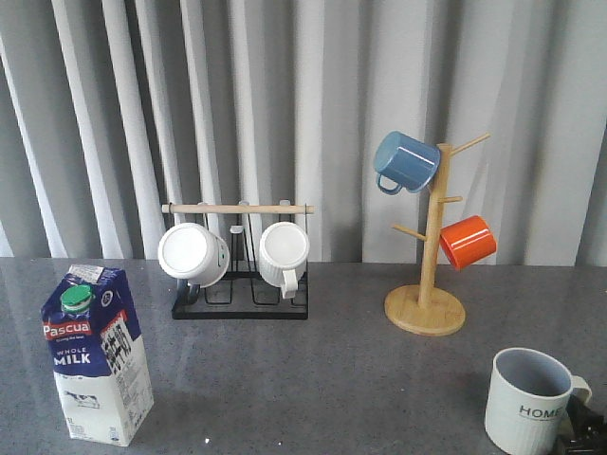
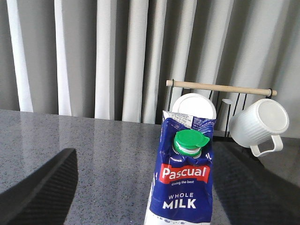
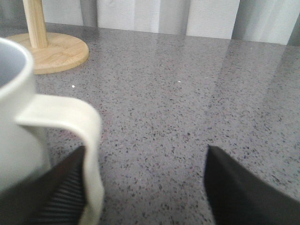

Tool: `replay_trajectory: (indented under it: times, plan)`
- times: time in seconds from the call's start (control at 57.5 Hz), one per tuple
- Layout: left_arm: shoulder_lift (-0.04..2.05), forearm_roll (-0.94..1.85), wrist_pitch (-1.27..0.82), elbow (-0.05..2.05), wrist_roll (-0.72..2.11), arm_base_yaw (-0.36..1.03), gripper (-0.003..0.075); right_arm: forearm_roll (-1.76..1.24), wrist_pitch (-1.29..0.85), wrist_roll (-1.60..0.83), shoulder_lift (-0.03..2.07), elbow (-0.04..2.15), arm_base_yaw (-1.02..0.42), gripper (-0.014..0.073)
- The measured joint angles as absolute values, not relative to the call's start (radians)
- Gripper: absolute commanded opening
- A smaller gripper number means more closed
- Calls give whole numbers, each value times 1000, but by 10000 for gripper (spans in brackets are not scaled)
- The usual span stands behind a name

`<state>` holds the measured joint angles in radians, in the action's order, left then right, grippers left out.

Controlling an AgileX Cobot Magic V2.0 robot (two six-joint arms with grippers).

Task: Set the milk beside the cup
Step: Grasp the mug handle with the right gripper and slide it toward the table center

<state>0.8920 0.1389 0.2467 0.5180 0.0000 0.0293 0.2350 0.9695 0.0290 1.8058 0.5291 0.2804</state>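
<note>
Grey curtains hang behind a speckled grey table (image 1: 332,351). The milk (image 1: 95,355) stands upright at near left, well apart from the cup (image 1: 531,398) at near right. The left gripper (image 2: 140,197) gapes short of the carton, apparently unclamped; the right gripper (image 3: 145,187) is open beside the cup's handle, empty. The front view barely shows either gripper.

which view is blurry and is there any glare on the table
Right wrist view: the cup sits very close and its handle is soft, out of focus, while the table behind is sharper. Left wrist view: pale sheen on the table left of the milk, whose lettering is crisp. Front view: evenly lit, sharp.
</note>
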Motion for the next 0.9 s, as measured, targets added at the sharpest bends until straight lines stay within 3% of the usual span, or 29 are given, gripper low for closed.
replay_trajectory:
  times: [0.122,0.505,0.679,0.905]
  plan:
    - [892,139,247,518,0,29,570,247,963,50,1811,552,280,-19]
    - [892,139,247,518,0,29,570,389,969,237,1772,576,239,-3]
    - [892,139,247,518,0,29,570,334,919,247,1706,595,89,-2]
    - [892,139,247,518,0,29,570,-9,800,178,1707,667,-198,-2]
